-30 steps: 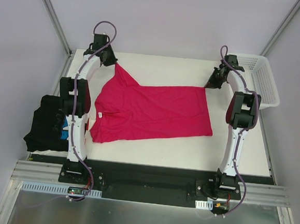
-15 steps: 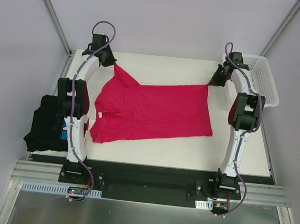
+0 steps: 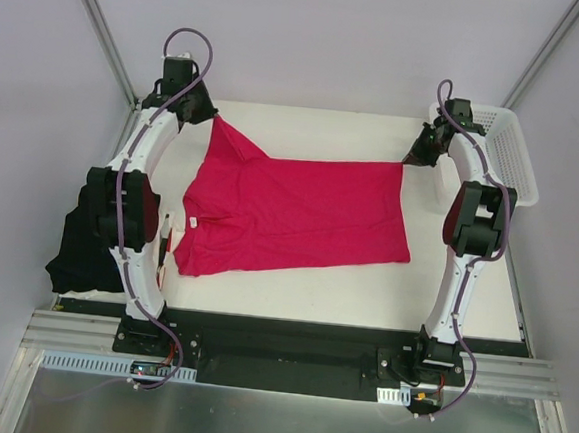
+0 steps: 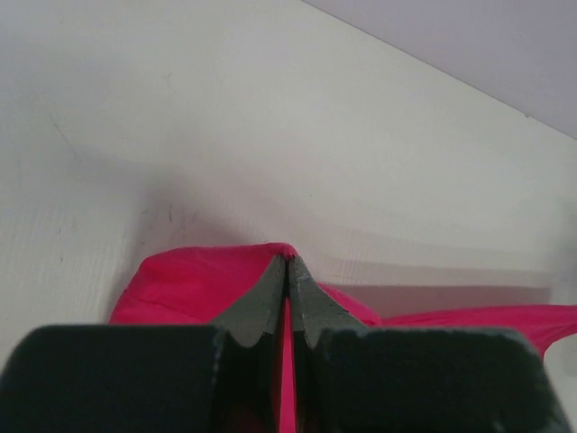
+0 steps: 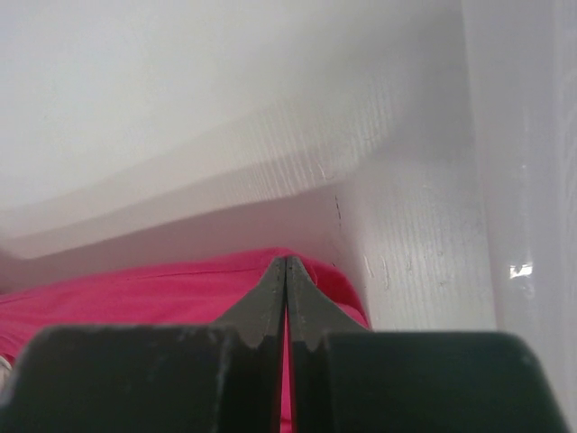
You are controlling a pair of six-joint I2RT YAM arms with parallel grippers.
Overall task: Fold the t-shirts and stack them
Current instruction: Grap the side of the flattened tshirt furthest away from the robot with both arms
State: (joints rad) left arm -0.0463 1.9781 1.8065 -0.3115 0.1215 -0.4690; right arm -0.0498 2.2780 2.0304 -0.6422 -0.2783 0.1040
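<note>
— Two arms reach over one white desk (image 3: 314, 289). What takes up most of it?

— The crimson-pink t-shirt (image 3: 300, 212). It lies spread across the middle, collar toward the left and hem toward the right. Its far-left tip is drawn up into a peak.

— Any other cloth?

— A black t-shirt (image 3: 74, 250) is heaped at the desk's left edge beside the left arm, well apart from the pink one. A white lattice basket (image 3: 510, 154) sits at the far right corner.

— How does the left claw (image 4: 287, 263) stand?

— Pinched together on that far-left tip. In the wrist view, red cloth shows between its fingers.

— And the right claw (image 5: 286, 263)?

— Clamped the same way on the shirt's far-right corner, near the basket, with pink cloth caught in the seam between its fingers.
</note>
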